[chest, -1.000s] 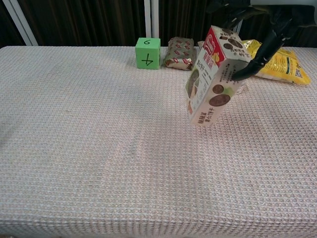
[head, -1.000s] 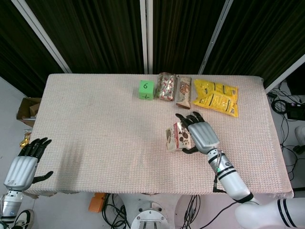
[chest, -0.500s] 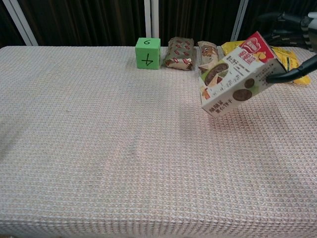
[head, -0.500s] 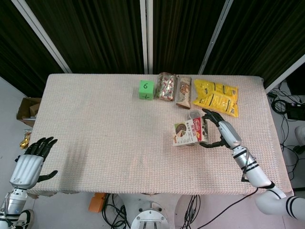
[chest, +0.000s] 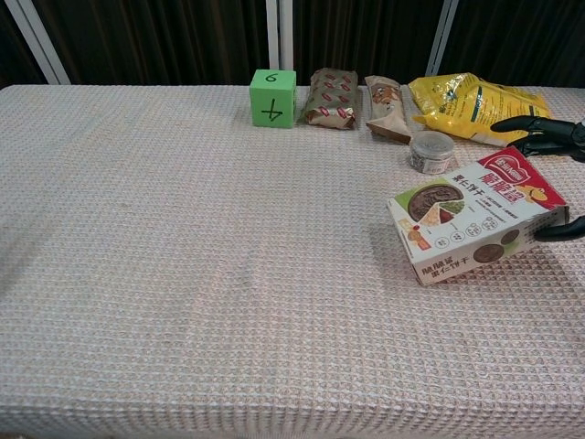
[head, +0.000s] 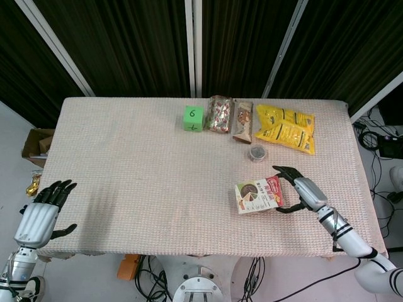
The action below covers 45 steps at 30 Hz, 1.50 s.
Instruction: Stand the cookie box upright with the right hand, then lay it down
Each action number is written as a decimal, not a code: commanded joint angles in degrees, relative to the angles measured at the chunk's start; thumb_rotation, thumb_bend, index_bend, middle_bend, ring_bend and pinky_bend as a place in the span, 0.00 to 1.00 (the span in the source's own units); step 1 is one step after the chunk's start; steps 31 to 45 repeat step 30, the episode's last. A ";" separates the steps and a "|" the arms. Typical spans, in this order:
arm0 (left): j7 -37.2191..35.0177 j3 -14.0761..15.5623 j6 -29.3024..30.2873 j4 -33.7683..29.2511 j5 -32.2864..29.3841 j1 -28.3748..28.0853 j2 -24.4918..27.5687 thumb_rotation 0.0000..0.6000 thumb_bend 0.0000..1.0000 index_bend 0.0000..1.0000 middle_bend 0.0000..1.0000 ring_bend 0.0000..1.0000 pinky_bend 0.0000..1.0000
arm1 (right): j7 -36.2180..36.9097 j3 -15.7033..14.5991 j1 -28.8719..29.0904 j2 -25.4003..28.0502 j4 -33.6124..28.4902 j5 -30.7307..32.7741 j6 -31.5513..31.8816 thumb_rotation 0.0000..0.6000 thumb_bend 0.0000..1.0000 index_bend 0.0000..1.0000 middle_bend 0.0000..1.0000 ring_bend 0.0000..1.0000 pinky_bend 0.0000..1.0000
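The cookie box (head: 259, 195) (chest: 475, 213) is tilted, its right end raised off the table, face up, at the right front. My right hand (head: 298, 190) brackets its right end. The thumb (chest: 558, 230) touches the near edge and the fingers (chest: 537, 131) arch over the far corner. In the chest view only the fingertips of this hand show at the right border. My left hand (head: 39, 211) hovers off the table's front left corner with its fingers spread and nothing in it; the chest view does not show it.
Along the back stand a green cube (head: 192, 117) (chest: 272, 97), a brown snack pack (head: 220, 114), a snack bar (head: 242, 121) and a yellow bag (head: 284, 128). A small round tin (head: 256, 153) (chest: 432, 152) sits just behind the box. The table's right edge (head: 371, 207) is near my right hand.
The box went from upright and tilted in my right hand to tilted less steeply, its right end still raised, further right and nearer the front. The small tin behind it is now uncovered. My left hand stayed put.
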 commanded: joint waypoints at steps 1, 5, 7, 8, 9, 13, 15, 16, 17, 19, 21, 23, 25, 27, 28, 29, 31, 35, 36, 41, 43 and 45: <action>-0.05 0.02 0.16 0.01 0.06 0.05 0.02 1.00 0.02 0.12 0.10 0.08 0.19 | -2.64 1.16 -1.20 0.23 0.14 0.10 2.60 1.00 0.00 0.00 0.00 0.00 0.00; -0.09 -0.03 0.70 -0.10 0.11 0.25 0.17 1.00 0.02 0.12 0.10 0.08 0.19 | -6.64 1.65 -1.80 2.11 -1.48 -1.75 5.66 1.00 0.00 0.00 0.00 0.00 0.00; -0.09 -0.01 0.84 -0.22 0.05 0.35 0.22 1.00 0.02 0.12 0.10 0.08 0.19 | -9.94 1.54 -2.18 3.87 -3.17 -2.71 6.86 1.00 0.00 0.00 0.00 0.00 0.00; -0.03 0.04 0.92 -0.32 0.08 0.40 0.27 1.00 0.02 0.12 0.10 0.08 0.19 | -12.50 1.30 -2.58 5.39 -4.75 -3.00 7.25 1.00 0.00 0.00 0.00 0.00 0.00; 0.03 0.07 1.00 -0.35 0.15 0.44 0.29 1.00 0.02 0.12 0.10 0.08 0.19 | -14.35 1.11 -2.93 6.64 -6.18 -3.02 7.37 1.00 0.00 0.00 0.00 0.00 0.00; 0.09 0.14 1.57 -0.63 0.52 0.66 0.31 1.00 0.02 0.12 0.10 0.08 0.19 | -24.92 0.58 -6.35 12.17 -12.14 -2.94 11.20 1.00 0.00 0.00 0.00 0.00 0.00; 0.21 0.22 1.87 -0.86 0.58 0.86 0.48 1.00 0.02 0.12 0.10 0.08 0.19 | -34.85 0.42 -10.18 15.13 -14.80 -1.90 15.44 1.00 0.00 0.00 0.00 0.00 0.00; 0.36 0.23 1.92 -0.96 0.49 0.93 0.63 1.00 0.02 0.12 0.10 0.08 0.19 | -39.40 0.40 -12.09 16.25 -15.97 -0.90 17.28 1.00 0.00 0.00 0.00 0.00 0.00; 0.53 0.19 2.00 -1.08 0.31 1.02 0.83 1.00 0.02 0.12 0.10 0.08 0.19 | -45.02 0.87 -14.92 17.11 -17.48 1.47 20.10 1.00 0.00 0.00 0.00 0.00 0.00; 0.53 -0.03 2.34 -1.20 0.01 1.17 1.01 1.00 0.02 0.12 0.10 0.08 0.19 | -51.45 1.60 -19.41 17.40 -18.94 5.39 24.57 1.00 0.00 0.00 0.00 0.00 0.00; 0.38 -0.21 2.72 -1.16 -0.17 1.34 1.01 1.00 0.02 0.12 0.10 0.08 0.19 | -52.22 2.02 -22.72 16.89 -18.98 8.09 27.50 1.00 0.00 0.00 0.00 0.00 0.00; 0.34 -0.32 3.02 -1.04 -0.36 1.52 0.93 1.00 0.02 0.12 0.10 0.08 0.19 | -50.87 2.76 -26.06 15.68 -17.93 10.86 30.30 1.00 0.00 0.00 0.00 0.00 0.00; 0.40 -0.40 3.10 -0.98 -0.52 1.59 0.89 1.00 0.02 0.12 0.10 0.08 0.19 | -50.63 3.77 -28.58 14.32 -17.06 13.31 32.58 1.00 0.00 0.00 0.00 0.00 0.00; 0.51 -0.54 3.15 -0.97 -0.66 1.59 0.83 1.00 0.02 0.12 0.10 0.08 0.19 | -50.04 5.11 -30.70 12.63 -16.37 14.96 34.99 1.00 0.00 0.00 0.00 0.00 0.00; 0.56 -0.61 3.17 -0.99 -0.67 1.57 0.80 1.00 0.02 0.12 0.10 0.08 0.19 | -49.29 5.57 -31.30 12.14 -16.28 15.29 35.52 1.00 0.00 0.00 0.00 0.00 0.00; 0.63 -0.68 3.20 -0.99 -0.63 1.52 0.76 1.00 0.02 0.12 0.10 0.08 0.19 | -48.25 5.89 -31.74 11.91 -16.20 15.34 35.54 1.00 0.00 0.00 0.00 0.00 0.00; 0.75 -0.72 3.16 -0.95 -0.58 1.47 0.75 1.00 0.02 0.12 0.10 0.08 0.19 | -47.48 5.92 -31.86 12.02 -16.27 15.17 35.07 1.00 0.00 0.00 0.00 0.00 0.00; 0.75 -0.72 3.16 -0.95 -0.58 1.47 0.75 1.00 0.02 0.12 0.10 0.08 0.19 | -47.48 5.92 -31.86 12.02 -16.27 15.17 35.07 1.00 0.00 0.00 0.00 0.00 0.00; 0.75 -0.72 3.16 -0.95 -0.58 1.47 0.75 1.00 0.02 0.12 0.10 0.08 0.19 | -47.48 5.92 -31.86 12.02 -16.27 15.17 35.07 1.00 0.00 0.00 0.00 0.00 0.00; 0.75 -0.72 3.16 -0.95 -0.58 1.47 0.75 1.00 0.02 0.12 0.10 0.08 0.19 | -47.48 5.92 -31.86 12.02 -16.27 15.17 35.07 1.00 0.00 0.00 0.00 0.00 0.00; 0.75 -0.72 3.16 -0.95 -0.58 1.47 0.75 1.00 0.02 0.12 0.10 0.08 0.19 | -47.48 5.92 -31.86 12.02 -16.27 15.17 35.07 1.00 0.00 0.00 0.00 0.00 0.00; 0.75 -0.72 3.16 -0.95 -0.58 1.47 0.75 1.00 0.02 0.12 0.10 0.08 0.19 | -47.48 5.92 -31.86 12.02 -16.27 15.17 35.07 1.00 0.00 0.00 0.00 0.00 0.00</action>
